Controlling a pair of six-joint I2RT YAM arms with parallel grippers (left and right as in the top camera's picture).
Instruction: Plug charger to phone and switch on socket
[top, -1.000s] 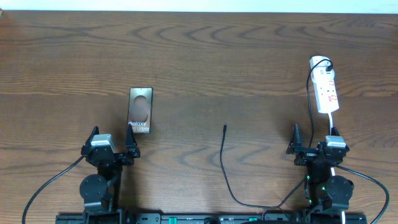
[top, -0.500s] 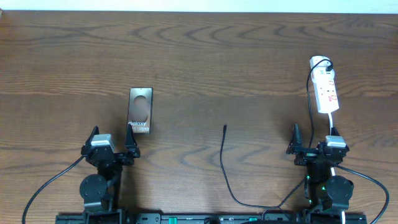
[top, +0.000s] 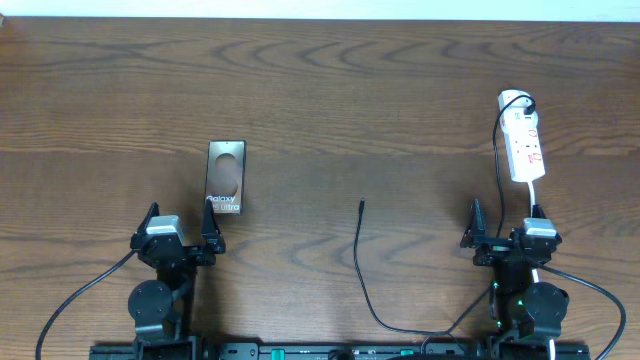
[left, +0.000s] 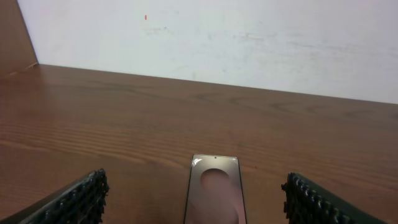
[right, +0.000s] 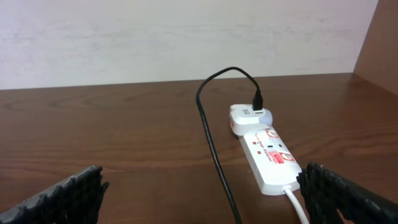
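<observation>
Left hand (top: 181, 225) gapes wide and empty at lower left, the phone (top: 225, 178) flat on the worktop (top: 350, 90) just above it. Right hand (top: 504, 228), wide and empty too, sits lower right below the socket (top: 524, 145). The charger (top: 357, 265) lies at lower centre, well apart from the phone.

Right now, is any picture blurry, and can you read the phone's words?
Overhead: sharp, even light; the phone is small but its white lettering shows. Left wrist: the phone is cut off at the bottom edge, lettering out of frame. Right wrist: the socket looks sharp, its red marks too small to read.
</observation>
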